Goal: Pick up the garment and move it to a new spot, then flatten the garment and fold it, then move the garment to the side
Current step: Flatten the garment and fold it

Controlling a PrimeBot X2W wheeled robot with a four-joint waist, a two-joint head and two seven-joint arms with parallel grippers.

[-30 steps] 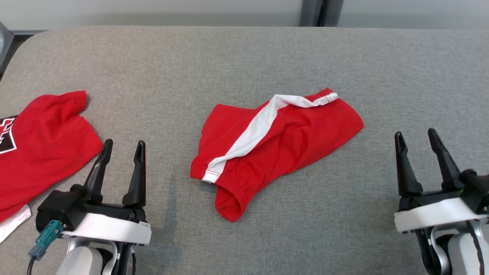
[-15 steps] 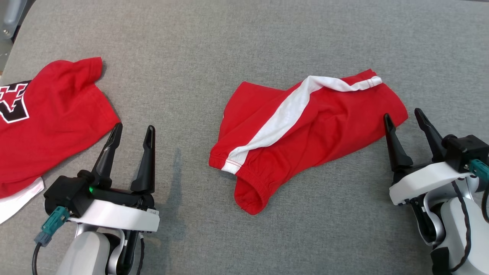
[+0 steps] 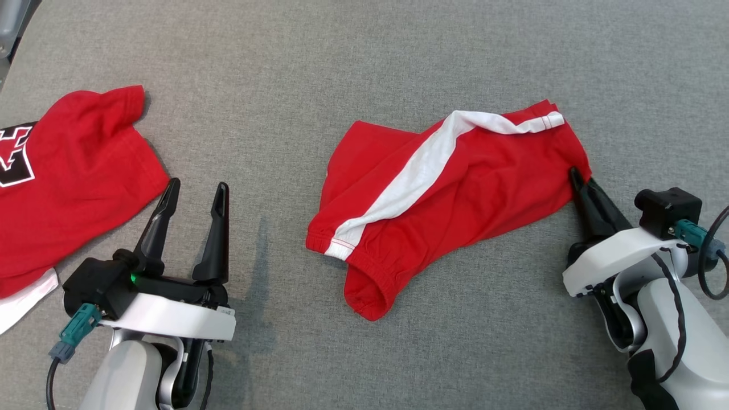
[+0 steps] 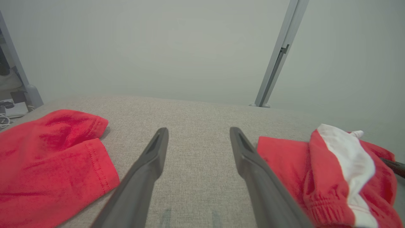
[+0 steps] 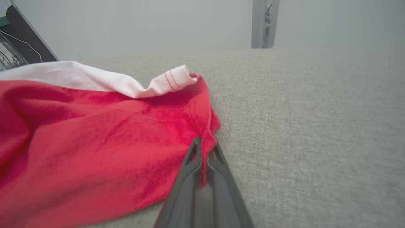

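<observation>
The shorts (image 3: 450, 188) in the middle of the frame are soft red cloth, matt and faintly fuzzy, with a smoother white cloth stripe (red stitch lines near its hem) and a puckered elastic waistband. The shirt (image 3: 68, 176) at the left edge is a similar matt red knit with a flat black and white print. Both lie on a grey woven cover (image 3: 364, 57), coarse and matt. The left gripper (image 3: 197, 185) and right gripper (image 3: 573, 172) look like dark, smooth, matt plastic. The wrist shells (image 3: 171, 327) behind them are glossy white. The post (image 4: 275, 63) at the upper right of the left wrist view looks like satin grey metal.
</observation>
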